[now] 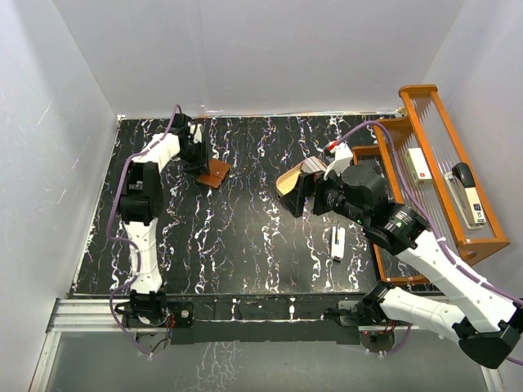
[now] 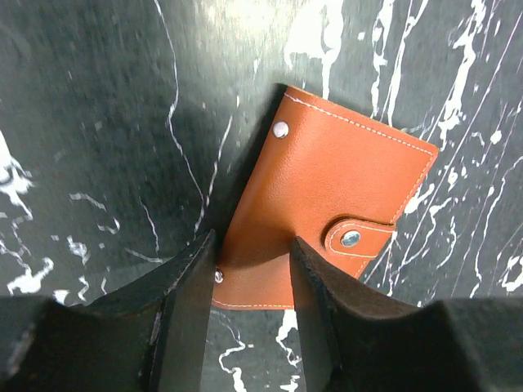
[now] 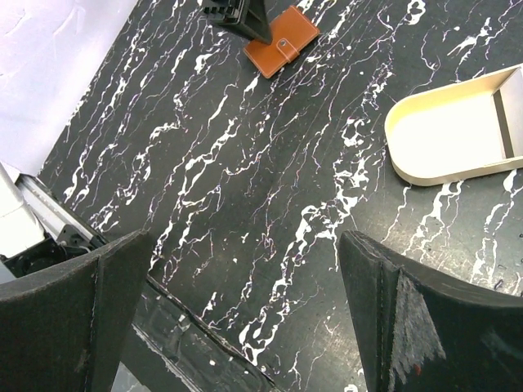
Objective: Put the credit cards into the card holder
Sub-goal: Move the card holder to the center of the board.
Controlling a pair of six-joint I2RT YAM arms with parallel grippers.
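The card holder [image 2: 351, 180] is a closed brown leather wallet with a snap strap, lying flat on the black marbled table at the far left [image 1: 216, 173], and it shows in the right wrist view too [image 3: 282, 41]. My left gripper [image 2: 252, 241] is low over its near corner. The jaws are part closed with a gap between them. One finger [image 2: 192, 302] touches the wallet's edge by a stud, the other stands over its face. My right gripper [image 3: 245, 241] hangs wide open above mid-table [image 1: 298, 196], holding nothing. The credit cards are in the tan tray.
A tan oval tray [image 3: 441, 175] sits right of centre, beside my right gripper [image 1: 286, 181]. A narrow white stick [image 1: 337, 243] lies nearer the front. A wooden rack [image 1: 482, 237] along the right edge carries a white oblong item [image 1: 419, 163] and a dark-tipped one [image 1: 467, 192].
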